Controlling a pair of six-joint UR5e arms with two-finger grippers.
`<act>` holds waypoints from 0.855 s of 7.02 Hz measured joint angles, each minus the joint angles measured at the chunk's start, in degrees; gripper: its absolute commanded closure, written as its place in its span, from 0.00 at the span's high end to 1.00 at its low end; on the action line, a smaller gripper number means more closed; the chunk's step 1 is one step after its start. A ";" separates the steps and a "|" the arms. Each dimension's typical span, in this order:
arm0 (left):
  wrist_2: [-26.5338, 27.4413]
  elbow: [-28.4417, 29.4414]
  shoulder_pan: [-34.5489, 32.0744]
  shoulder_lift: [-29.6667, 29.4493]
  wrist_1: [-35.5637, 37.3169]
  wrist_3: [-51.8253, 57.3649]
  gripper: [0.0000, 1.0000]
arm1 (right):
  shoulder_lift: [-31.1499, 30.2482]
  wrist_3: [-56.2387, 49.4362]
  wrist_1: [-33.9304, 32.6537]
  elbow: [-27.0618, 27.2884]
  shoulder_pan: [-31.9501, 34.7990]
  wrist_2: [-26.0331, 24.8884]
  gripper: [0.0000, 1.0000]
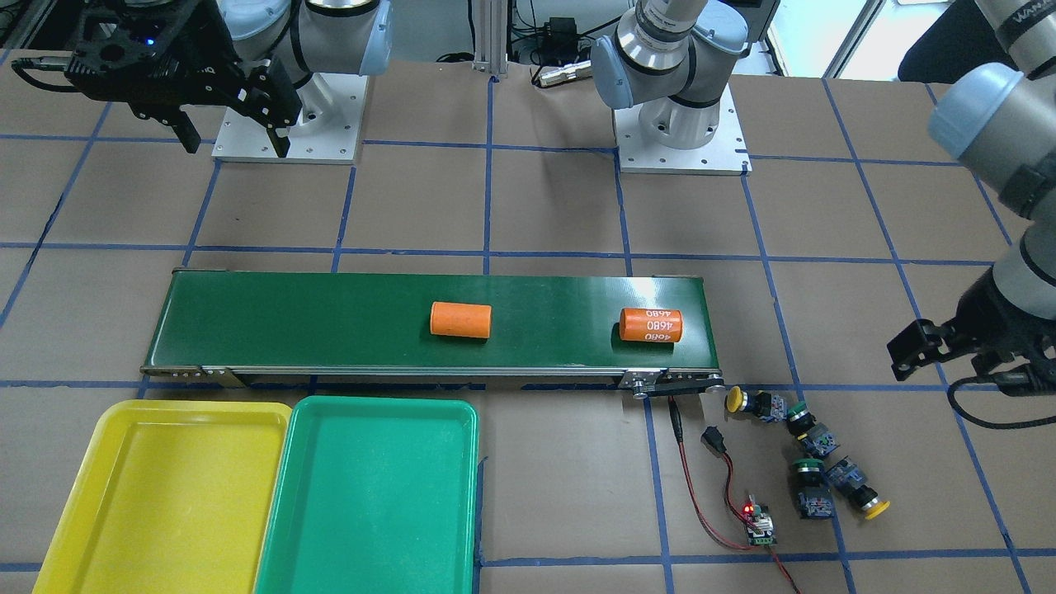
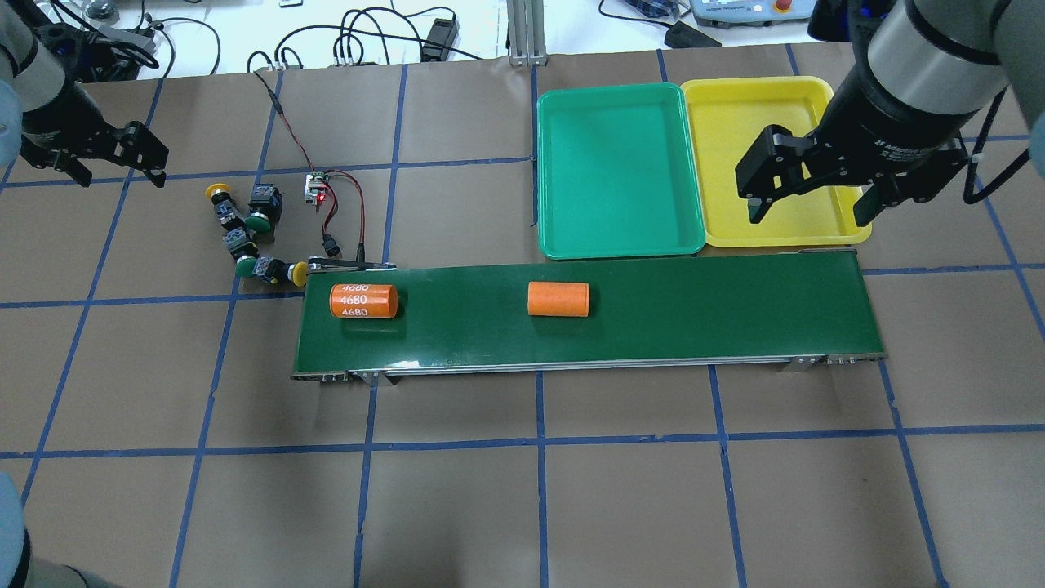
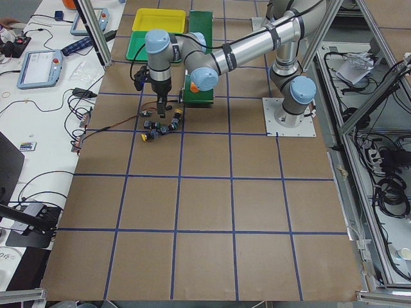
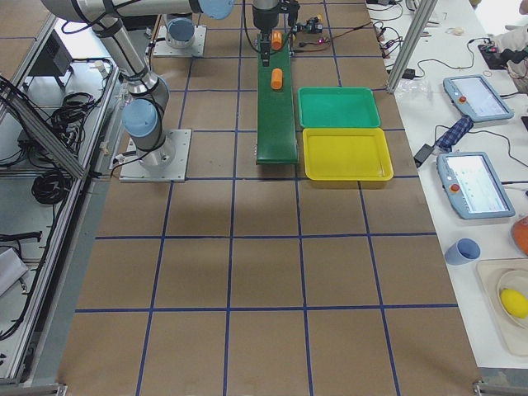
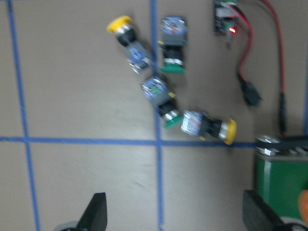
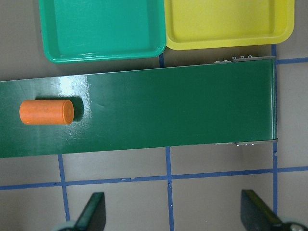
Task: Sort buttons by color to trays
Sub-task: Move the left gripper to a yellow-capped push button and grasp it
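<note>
Four small push-button switches (image 1: 817, 441), black-bodied with blue-grey contact blocks, lie on their sides in a crooked chain on the brown paper table (image 2: 490, 506), just off the left end of the long dark-green conveyor belt (image 2: 694, 318). The far yellow-capped button (image 5: 127, 38) points its cap away from the belt; the near yellow-capped button (image 5: 209, 127) lies along a blue tape line, cap toward the belt; the far green-capped button (image 5: 172, 48) and near green-capped button (image 5: 161, 98) aim their caps toward the robot. The left gripper (image 2: 121, 167) hangs fingers-down beside the chain, spread wide, holding nothing; the right gripper (image 2: 808, 214) is held high, equally wide, grasping nothing. The glossy yellow tray (image 2: 775, 90) and green tray (image 2: 612, 245), shallow and round-cornered, sit side by side beyond the belt; two orange cylinders (image 2: 558, 299) lie on the belt.
</note>
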 measured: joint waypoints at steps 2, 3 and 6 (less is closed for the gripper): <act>-3.23 1.24 0.80 -6.73 7.85 0.01 1.00 | 0.00 0.00 0.00 0.02 0.00 0.00 1.00; -4.25 1.67 0.93 -9.19 9.59 -0.19 1.00 | 0.00 0.01 0.00 0.06 0.00 0.00 1.00; -4.96 4.20 0.97 -14.48 10.54 -2.83 1.00 | -0.02 0.00 0.00 0.09 0.00 0.00 1.00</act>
